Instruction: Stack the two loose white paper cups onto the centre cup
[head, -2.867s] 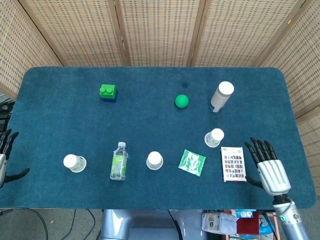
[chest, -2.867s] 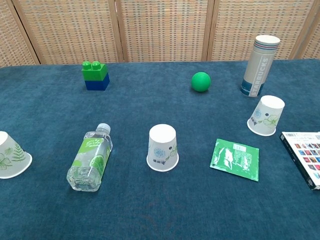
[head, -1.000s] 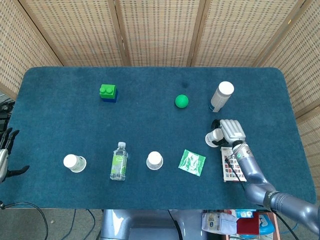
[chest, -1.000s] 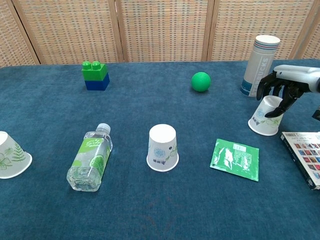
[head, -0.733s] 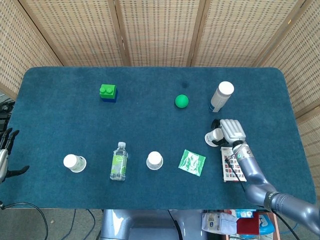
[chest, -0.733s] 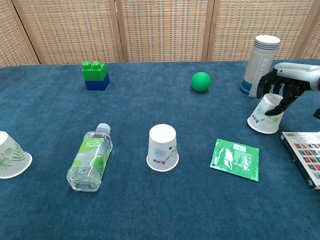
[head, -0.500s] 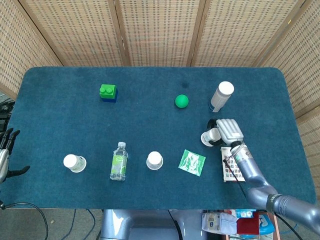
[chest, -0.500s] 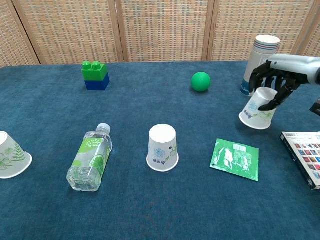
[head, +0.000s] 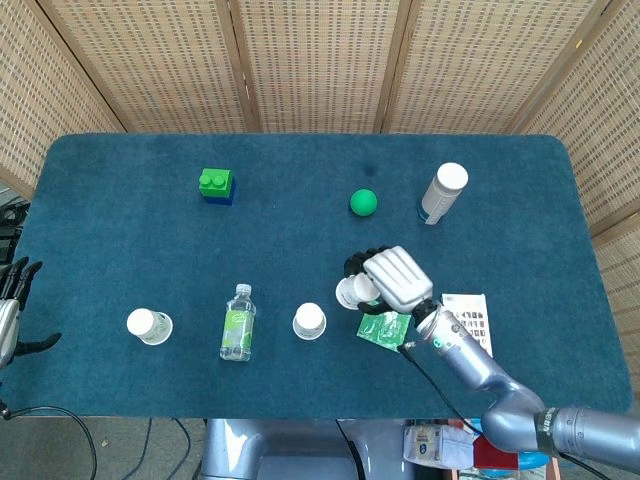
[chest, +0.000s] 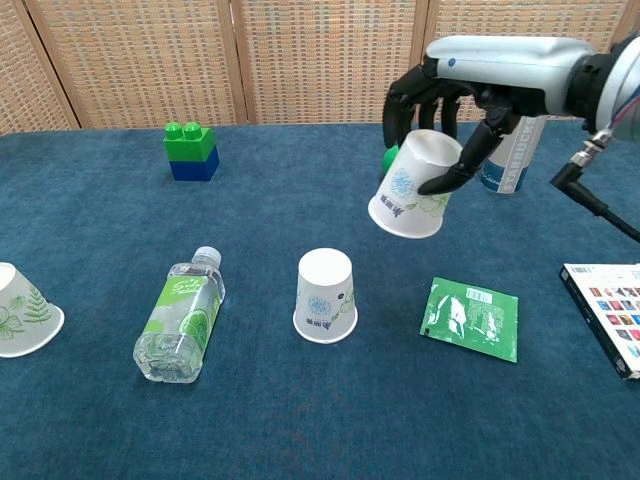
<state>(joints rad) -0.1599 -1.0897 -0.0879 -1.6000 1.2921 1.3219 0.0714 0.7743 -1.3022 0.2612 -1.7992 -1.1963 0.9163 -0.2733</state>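
The centre cup (head: 309, 321) (chest: 326, 295) stands upside down on the blue table. My right hand (head: 393, 277) (chest: 447, 108) holds a second white paper cup (head: 351, 292) (chest: 412, 188) upside down and tilted in the air, up and to the right of the centre cup. The third paper cup (head: 150, 326) (chest: 20, 310) sits upside down at the table's left. My left hand (head: 10, 310) hangs off the left table edge with fingers apart, holding nothing.
A water bottle (head: 238, 323) (chest: 183, 315) lies left of the centre cup. A green packet (head: 380, 328) (chest: 471, 317) lies to its right, a card box (head: 470, 319) (chest: 606, 307) further right. A green ball (head: 363, 202), a tall tumbler (head: 441, 193) (chest: 514, 150) and a green-blue brick (head: 216, 185) (chest: 190, 151) stand farther back.
My right hand has lifted the right paper cup off the table and carried it left, toward the centre cup. The left hand has stayed still.
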